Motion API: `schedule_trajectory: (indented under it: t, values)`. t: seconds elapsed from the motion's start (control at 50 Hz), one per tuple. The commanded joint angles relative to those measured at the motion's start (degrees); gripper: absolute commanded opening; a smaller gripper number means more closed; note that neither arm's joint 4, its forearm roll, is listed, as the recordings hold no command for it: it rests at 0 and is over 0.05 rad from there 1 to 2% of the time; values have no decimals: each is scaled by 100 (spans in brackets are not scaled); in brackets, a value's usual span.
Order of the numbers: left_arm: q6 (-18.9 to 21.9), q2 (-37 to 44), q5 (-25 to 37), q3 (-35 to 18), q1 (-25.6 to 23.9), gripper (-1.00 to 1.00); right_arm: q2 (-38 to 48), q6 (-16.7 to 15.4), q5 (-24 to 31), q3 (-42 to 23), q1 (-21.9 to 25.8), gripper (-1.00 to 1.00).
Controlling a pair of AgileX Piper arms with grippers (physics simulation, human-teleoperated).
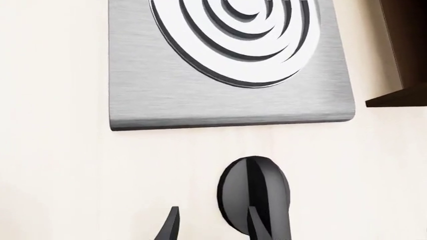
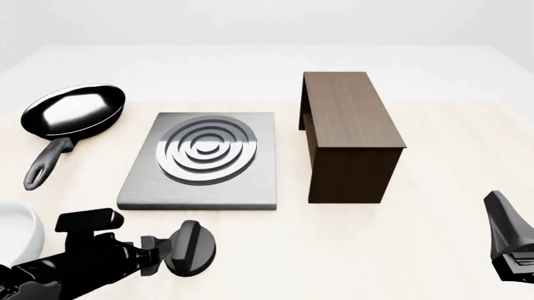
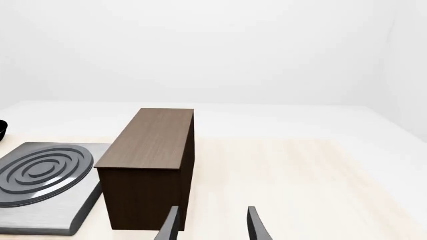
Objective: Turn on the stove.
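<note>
The stove point(image 2: 200, 181) is a flat grey slab with raised silver rings, left of the table's middle. In the left wrist view the stove point(image 1: 227, 95) fills the far half. Its black round ridged knob point(image 2: 190, 249) stands apart on the table, in front of the slab's near edge. My left gripper point(image 2: 167, 253) is at the knob's left side and open. In the wrist view, one of the fingers point(image 1: 263, 225) overlaps the knob point(image 1: 253, 190) and the other stands beside it, off the knob. My right gripper point(image 2: 499, 209) hovers open at the near right, holding nothing.
A black frying pan point(image 2: 75, 111) lies at the far left of the slab. A dark brown wooden stand point(image 2: 351, 134) rises just right of the stove. A white bowl point(image 2: 12, 234) shows at the left edge, next to my left arm.
</note>
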Motion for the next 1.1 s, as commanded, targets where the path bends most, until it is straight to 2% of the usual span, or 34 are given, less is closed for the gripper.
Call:
schedule_trajectory:
  t: [0.02, 0.34, 0.8, 1.1]
  values:
    - [-266, 272, -377, 140, -251, 100, -8, 0, 6, 3, -50, 100]
    - [-654, 638, -672, 179, -601, 100, -10, -1, 6, 3, -49, 100]
    - [-1281, 1128, -1296, 240, -1410, 100, -9, -3, 6, 2, -49, 100]
    - [-1539, 1399, -1567, 190, -1734, 100, -9, 0, 6, 3, -50, 100]
